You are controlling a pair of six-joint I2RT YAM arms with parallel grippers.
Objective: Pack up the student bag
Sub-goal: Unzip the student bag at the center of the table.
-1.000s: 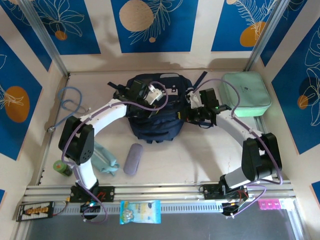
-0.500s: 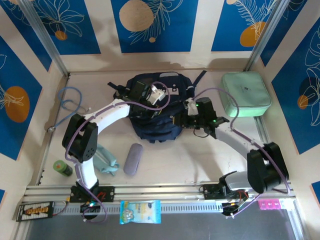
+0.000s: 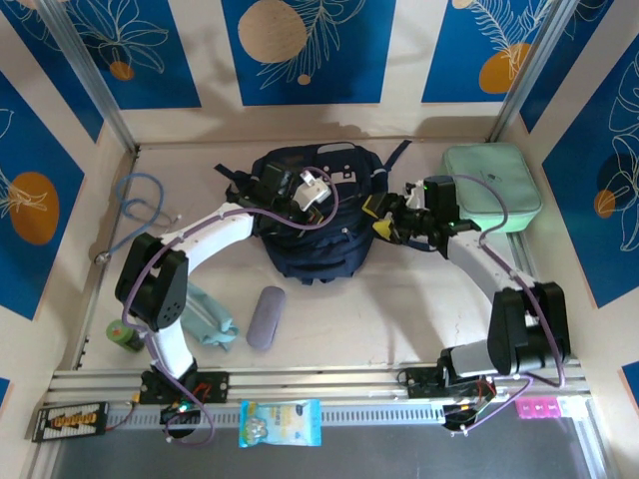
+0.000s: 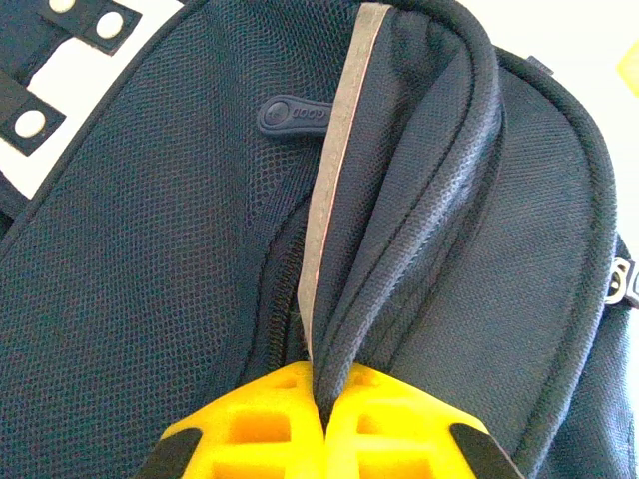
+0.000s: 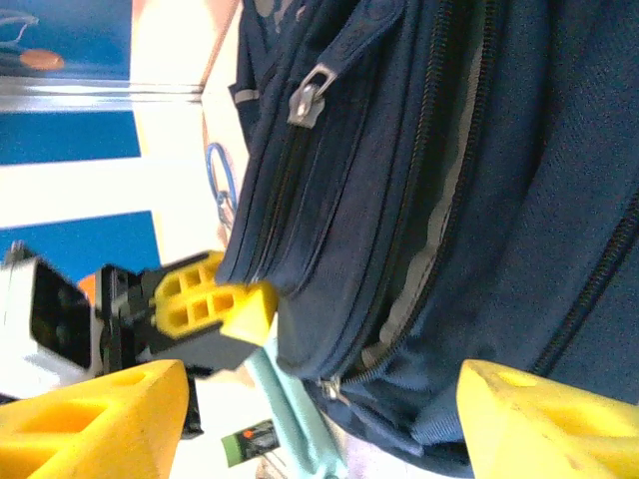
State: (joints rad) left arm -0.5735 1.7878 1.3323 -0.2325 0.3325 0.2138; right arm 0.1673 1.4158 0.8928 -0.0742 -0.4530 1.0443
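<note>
Top external view: the right jaws, shut at the right flank of the large dark navy fabric backpack (image 3: 305, 230) a second ago, have since swept over its lower right part, let go and drawn back. They now stand open just beside the bag's right edge, holding nothing. The left jaws stay closed, pinching a raised fold of navy mesh fabric beside the grey trim stripe (image 4: 334, 170).

The backpack lies flat at the back middle of the worktop (image 3: 399, 299). I judge the opening is only being prepared, and nothing looks packed yet.

A grey oval pouch (image 3: 266, 317) and a pale teal cloth (image 3: 212, 319) wait in front of the bag. A mint green rounded zip case (image 3: 491, 188) sits to its right. The right arm lies between that case and the bag, and a purple cable loop (image 3: 321, 190) hangs over the bag's top.
</note>
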